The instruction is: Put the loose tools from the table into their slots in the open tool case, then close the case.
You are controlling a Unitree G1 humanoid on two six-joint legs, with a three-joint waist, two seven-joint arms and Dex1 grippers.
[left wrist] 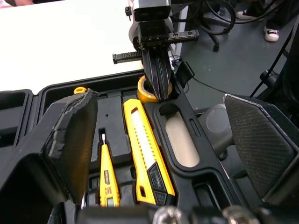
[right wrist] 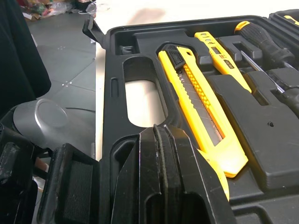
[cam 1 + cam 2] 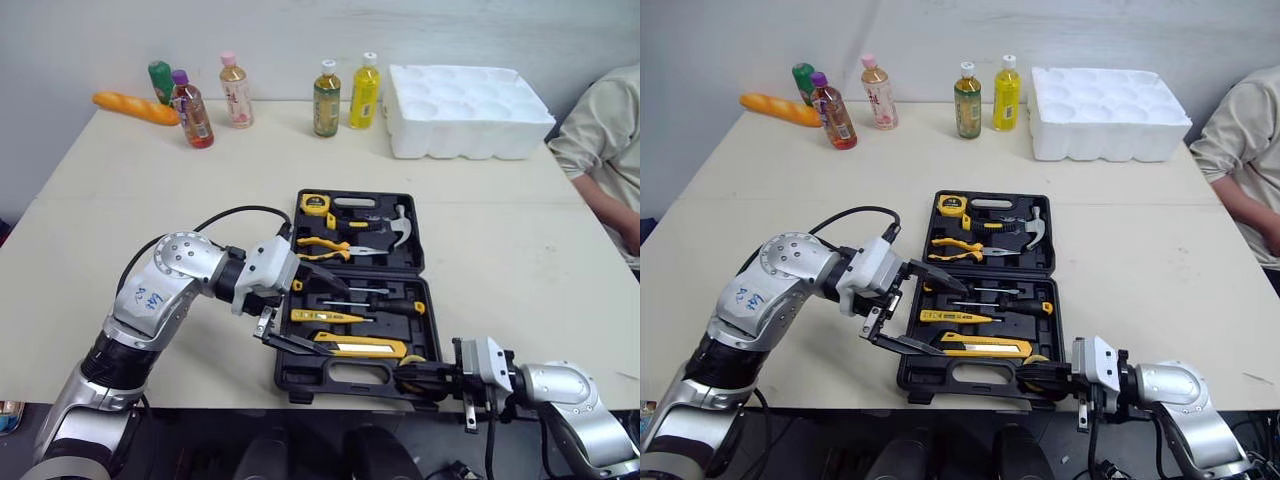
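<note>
Head cam first. The tool case (image 3: 300,378) lies open on the table (image 3: 520,250), towards the 6 o'clock edge, so both arms can reach it. The far half holds the tape measure (image 3: 316,204), pliers (image 3: 325,245) and hammer (image 3: 398,228). The near half holds a screwdriver (image 3: 385,305), a yellow tester (image 3: 325,317) and the utility knife (image 3: 360,347). I don't see any tools lying loose on the table, so my guess is the loading is basically done.

The right gripper (image 3: 408,368) comes in from 5 o'clock with its jaws clamped together, tips at a yellow tape roll (image 3: 411,359) in the case's 5 o'clock corner. Looks like it's nudging the roll into its pocket. The left gripper (image 3: 337,321) hangs over the case's 8 o'clock side with jaws spread wide and nothing in them, probably just waiting near the edge for the lid.

The bottles at 11 to 12 o'clock, the foam tray (image 3: 465,110) at 1 and a person's sleeve (image 3: 600,130) at 3 are all well apart from the case.

Left wrist cam: the pads (image 1: 70,140) are far apart and look down on the knife and tester, both flat in their slots. Across the case, the other arm's fingers are pressed into one blade and poke into the roll. I can't tell if they're pinching its wall or only pushing it.

Right wrist cam: its own fingers are squeezed shut with a bit of yellow right under them. The knife runs alongside the handle cut-out.

The roll's seating is what I'd worry about. If it sits proud, the lid won't close.
</note>
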